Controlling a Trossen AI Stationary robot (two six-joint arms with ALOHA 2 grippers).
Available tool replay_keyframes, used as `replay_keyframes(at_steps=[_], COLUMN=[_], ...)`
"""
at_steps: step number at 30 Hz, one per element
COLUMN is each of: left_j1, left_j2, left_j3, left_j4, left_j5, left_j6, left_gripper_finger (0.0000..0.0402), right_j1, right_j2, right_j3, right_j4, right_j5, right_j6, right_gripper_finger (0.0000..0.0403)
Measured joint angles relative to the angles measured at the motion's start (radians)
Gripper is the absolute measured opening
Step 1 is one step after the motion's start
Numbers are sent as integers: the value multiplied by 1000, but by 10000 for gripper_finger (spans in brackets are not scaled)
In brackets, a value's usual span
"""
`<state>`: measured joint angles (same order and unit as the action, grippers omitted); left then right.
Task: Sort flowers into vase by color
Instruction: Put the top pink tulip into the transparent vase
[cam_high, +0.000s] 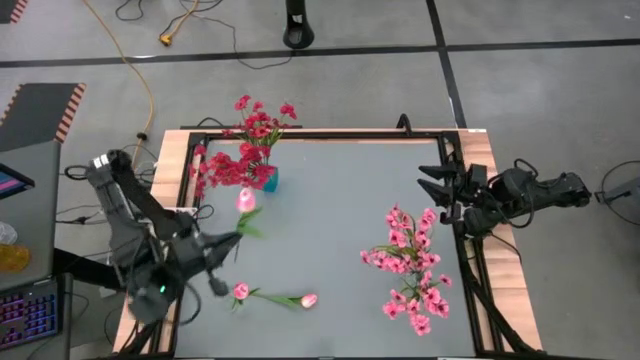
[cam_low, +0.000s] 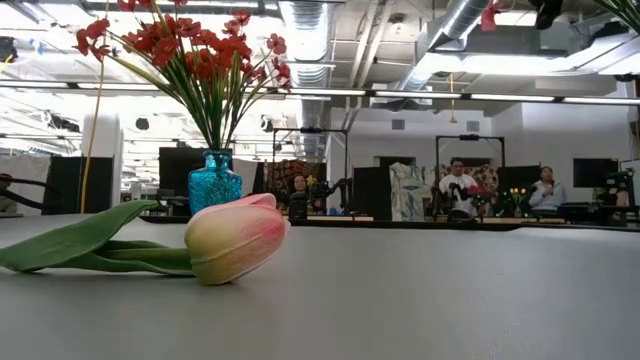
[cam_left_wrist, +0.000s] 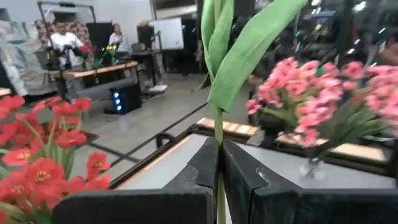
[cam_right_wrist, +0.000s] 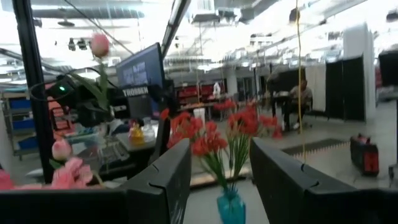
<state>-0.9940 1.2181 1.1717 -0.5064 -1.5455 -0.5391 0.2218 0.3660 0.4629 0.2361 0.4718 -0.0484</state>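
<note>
Left gripper is clamped on the stem of a tulip, carried near the table's left side, bud pointing toward the blue vase. In the left wrist view the stem runs straight up between the closed fingers, leaf above.

Right gripper waits at the right edge, jaws apart, holding nothing; its wrist view looks across at the red bunch.

Step in hand, as I read it: carry phase, tulip picked and not yet placed. Which vase it's meant for is unclear. The pale bud matches neither bunch exactly, the pink one looks the closer guess.

Next move needs: stem end swung down and lined over a vase mouth, then lowered between the stems already in there before release. The red bunch is crowded, so snagging is likely.

Count:
- Vases: 2. Blue with red flowers at back left, a clear one with pink flowers on the right.
- Tulips: 3. One held, two lying on the table at front left and.
- Grippers: 2.
</note>
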Motion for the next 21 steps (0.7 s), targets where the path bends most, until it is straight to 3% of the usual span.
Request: replay_keyframes(at_steps=[7, 21], left_j1=[-152, -227], left_j2=[62, 213], left_j3=[1, 1], left_j4=[0, -2], left_j5=[-26, -26], left_j6=[-116, -249], left_gripper_finger=[0, 0], right_j1=[0, 0], right_j2=[0, 0], right_j3=[0, 0], right_j4=[-95, -155], right_j5=[0, 0], right_j6=[137, 227], right_gripper_finger=[189, 189])
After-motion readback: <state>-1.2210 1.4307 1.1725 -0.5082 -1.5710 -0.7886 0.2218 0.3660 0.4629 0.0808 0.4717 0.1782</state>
